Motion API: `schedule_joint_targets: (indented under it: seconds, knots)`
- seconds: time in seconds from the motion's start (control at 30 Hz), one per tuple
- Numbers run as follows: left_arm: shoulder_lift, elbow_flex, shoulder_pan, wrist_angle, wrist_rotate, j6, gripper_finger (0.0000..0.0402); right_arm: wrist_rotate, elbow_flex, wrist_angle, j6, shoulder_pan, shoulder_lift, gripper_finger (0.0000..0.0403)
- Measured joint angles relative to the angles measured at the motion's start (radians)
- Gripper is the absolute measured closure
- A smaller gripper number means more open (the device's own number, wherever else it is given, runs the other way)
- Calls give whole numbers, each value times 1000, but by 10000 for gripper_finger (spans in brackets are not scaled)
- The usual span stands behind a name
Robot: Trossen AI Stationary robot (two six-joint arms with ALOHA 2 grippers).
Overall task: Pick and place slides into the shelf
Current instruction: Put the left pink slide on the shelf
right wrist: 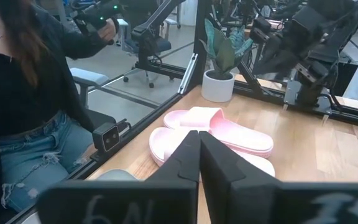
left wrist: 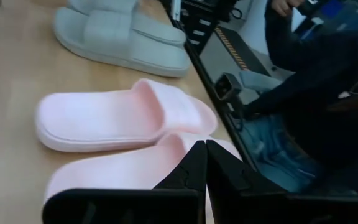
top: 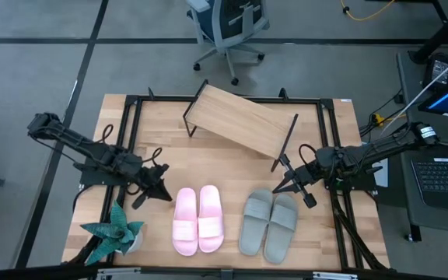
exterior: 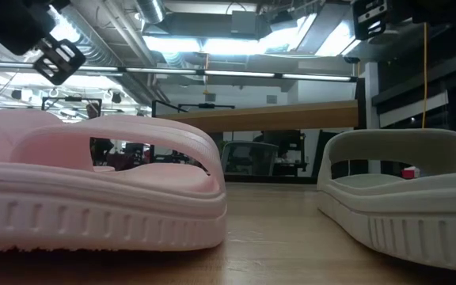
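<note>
The pale pink pair of slides point(top: 197, 220) and the grey-green pair point(top: 269, 224) lie sole-down, side by side, near the table's front edge. The shelf point(top: 239, 124), a slanted wood board on a thin black frame, stands at the far middle with nothing on it. My left gripper point(top: 164, 194) hovers shut just left of the pink pair's far end, above the table; the left wrist view shows its tips point(left wrist: 204, 144) over the nearer pink slide point(left wrist: 123, 177). My right gripper point(top: 284, 187) hangs shut over the far end of the grey-green pair, its tips point(right wrist: 199, 134) closed.
A potted plant point(top: 115, 233) stands at the front left corner, close to my left arm. A black metal frame point(top: 131, 140) rims the tabletop. A person point(right wrist: 23, 93) sits at the near edge. A laptop point(top: 442, 175) lies beyond the right edge.
</note>
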Motion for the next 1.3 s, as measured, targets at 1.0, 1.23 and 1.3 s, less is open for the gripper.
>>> schedule_joint_targets:
  seconds: [1.0,1.23,1.3]
  knots:
    - [4,0,-34,0,-56,-6,402,0,0,0,0,0,0,386]
    - [54,0,-34,6,-65,-9,402,1,0,0,0,0,0,386]
    - [74,0,-34,32,-55,-22,402,1,0,0,0,0,0,385]
